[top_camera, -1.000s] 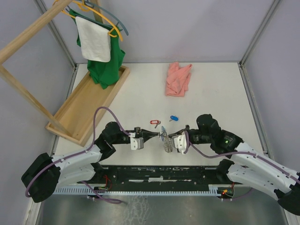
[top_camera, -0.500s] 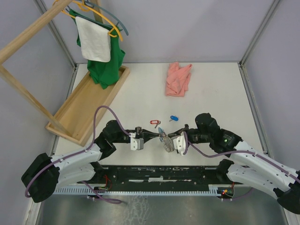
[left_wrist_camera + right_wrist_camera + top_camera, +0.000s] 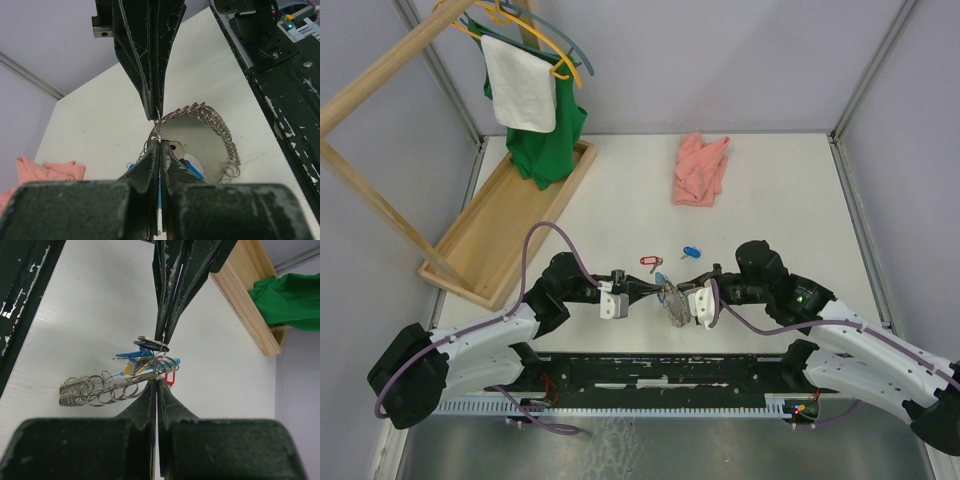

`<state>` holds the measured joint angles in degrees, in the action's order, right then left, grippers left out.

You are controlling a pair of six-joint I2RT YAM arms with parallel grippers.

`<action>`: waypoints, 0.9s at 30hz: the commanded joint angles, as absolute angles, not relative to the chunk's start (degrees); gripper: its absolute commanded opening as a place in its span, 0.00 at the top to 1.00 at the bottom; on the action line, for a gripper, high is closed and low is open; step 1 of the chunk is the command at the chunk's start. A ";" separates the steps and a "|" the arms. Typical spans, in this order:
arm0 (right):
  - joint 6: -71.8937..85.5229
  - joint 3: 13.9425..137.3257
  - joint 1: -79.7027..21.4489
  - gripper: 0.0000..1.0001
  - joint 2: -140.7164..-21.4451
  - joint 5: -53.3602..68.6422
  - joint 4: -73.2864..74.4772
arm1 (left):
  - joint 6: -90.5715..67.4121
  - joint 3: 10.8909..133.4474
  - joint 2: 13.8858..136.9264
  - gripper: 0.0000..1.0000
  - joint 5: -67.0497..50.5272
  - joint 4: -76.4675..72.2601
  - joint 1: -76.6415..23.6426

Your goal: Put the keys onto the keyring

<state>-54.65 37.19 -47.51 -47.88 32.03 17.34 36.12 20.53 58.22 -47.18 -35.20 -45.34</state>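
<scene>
- The left end effector (image 3: 159,145) is pinching shut on the keyring's metal coil, tip to tip with the right end effector (image 3: 157,382), near the table's (image 3: 790,200) front edge.
- Open table surface is stretching away behind and to both sides.
- A red-tagged key (image 3: 650,261) and a blue-tagged key (image 3: 691,252) are lying just behind; a pink cloth (image 3: 700,168) and a wooden tray (image 3: 510,225) are sitting well apart.
- The right end effector is clamping the keyring (image 3: 95,390), whose coil is trailing beside its tips.

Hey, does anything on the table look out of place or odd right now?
A red-tagged key and a blue-tagged key lie loose on the table beyond the keyring. A pink cloth sits crumpled near the far edge.
</scene>
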 commanded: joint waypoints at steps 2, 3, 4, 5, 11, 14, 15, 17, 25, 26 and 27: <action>-53.71 39.03 -47.42 0.99 -47.40 32.05 12.99 | 38.67 23.55 59.26 0.97 -49.05 -35.97 -45.57; -53.55 39.05 -47.38 0.99 -47.37 32.04 13.01 | 38.67 23.61 59.38 0.97 -49.04 -35.95 -45.58; -53.41 39.03 -47.37 0.99 -47.44 32.12 13.01 | 38.61 23.63 59.43 0.97 -49.04 -35.96 -45.61; -53.36 39.03 -47.37 0.99 -47.46 32.28 13.03 | 38.59 23.72 59.49 0.97 -49.04 -35.99 -45.66; -52.98 39.08 -47.43 0.99 -47.72 32.39 12.57 | 38.34 23.88 59.74 0.97 -49.27 -35.95 -45.76; -52.65 39.03 -47.40 0.99 -47.80 32.42 12.44 | 38.32 24.09 60.22 0.97 -49.47 -35.95 -45.94; -52.57 39.09 -47.38 0.99 -47.81 32.38 12.45 | 38.31 24.15 60.28 0.97 -49.56 -35.96 -45.99; -52.40 39.02 -47.37 0.99 -47.81 32.38 12.33 | 38.28 24.33 60.56 0.97 -49.63 -36.02 -46.05; -51.87 38.92 -47.37 0.99 -47.65 32.47 11.91 | 37.98 24.52 61.22 0.97 -49.53 -35.95 -46.28; -51.86 38.88 -47.37 0.99 -47.64 32.51 11.95 | 37.97 24.59 61.20 0.97 -49.42 -35.95 -46.31; -51.86 38.91 -47.37 0.99 -47.57 32.61 11.96 | 37.99 24.58 61.31 0.97 -49.32 -35.95 -46.27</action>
